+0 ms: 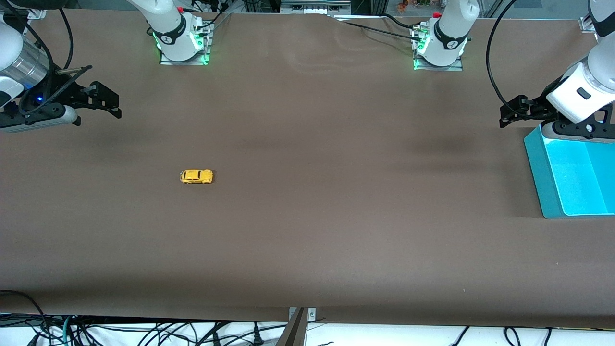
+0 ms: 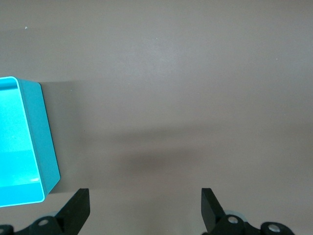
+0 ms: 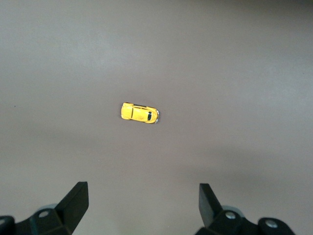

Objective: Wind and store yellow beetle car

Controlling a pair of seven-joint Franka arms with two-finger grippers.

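Note:
The yellow beetle car (image 1: pixel 196 176) stands on its wheels on the brown table, toward the right arm's end; the right wrist view shows the yellow beetle car (image 3: pixel 140 112) from above. My right gripper (image 1: pixel 111 102) hangs open and empty above the table at that end, apart from the car. In the right wrist view the right gripper (image 3: pixel 143 191) has only bare table between its fingers. My left gripper (image 1: pixel 509 113) hovers open and empty at the left arm's end, beside a cyan bin. Nothing but table lies under the left gripper (image 2: pixel 145 196).
The cyan bin (image 1: pixel 538 173) sits at the left arm's end of the table, open on top with nothing showing inside; its wall (image 2: pixel 46 137) appears in the left wrist view. Both arm bases (image 1: pixel 182 43) stand along the table's edge farthest from the front camera.

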